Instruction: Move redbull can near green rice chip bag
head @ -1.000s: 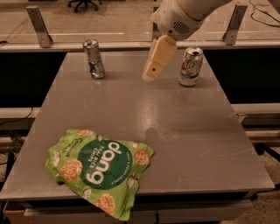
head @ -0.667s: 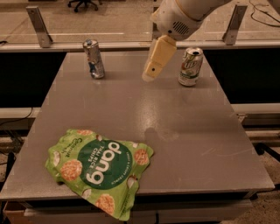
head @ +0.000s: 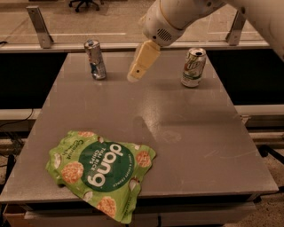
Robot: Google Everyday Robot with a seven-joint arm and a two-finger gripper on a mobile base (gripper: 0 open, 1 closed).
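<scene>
The redbull can [head: 95, 59] is a slim silver-and-blue can standing upright at the far left of the grey table [head: 186, 133]. The green rice chip bag [head: 100, 171] lies flat at the front left corner, with "dang" in white on a dark green circle, and partly overhangs the front edge. My gripper [head: 134, 76] hangs from the white arm [head: 173, 17] above the far middle of the table. It points down and to the left. It is to the right of the redbull can, apart from it, and holds nothing.
A wider white-and-green soda can [head: 193, 67] stands upright at the far right of the table. Behind the table runs a rail with metal brackets [head: 39, 26]. An office chair base [head: 85, 4] shows on the floor beyond.
My gripper has moved to the left, closer to the redbull can. The cans and the bag have not moved.
</scene>
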